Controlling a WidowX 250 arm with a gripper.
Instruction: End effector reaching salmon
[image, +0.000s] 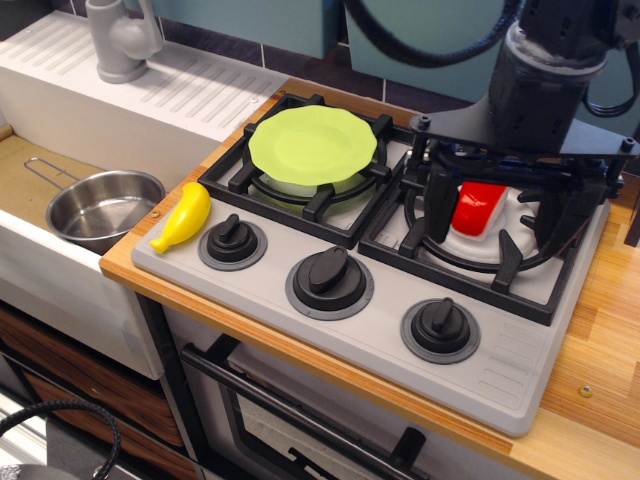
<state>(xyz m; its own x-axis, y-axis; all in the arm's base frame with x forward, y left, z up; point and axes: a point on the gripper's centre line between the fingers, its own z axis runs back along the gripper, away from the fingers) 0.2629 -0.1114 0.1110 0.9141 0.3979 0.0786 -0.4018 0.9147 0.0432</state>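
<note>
One view only. Looks down from up high, in front of the toy stove (400, 310) and a bit to its right. Faces toward the back wall, tilted, so the stove runs slanted across the picture. Close enough to show all three knobs, both burners and the sink (40, 200) on the left. Cuts off the top of the robot arm (545, 90) at the upper right.

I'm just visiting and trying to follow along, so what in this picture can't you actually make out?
- End effector: its prongs blend into the black stove grate, so open or shut is unclear.
- Salmon: partly covered by the end effector; contact cannot be judged.
- Robot arm: cut off by the top edge.
- Left burner: hidden under the green plate.
- Faucet: top cut off.
</note>
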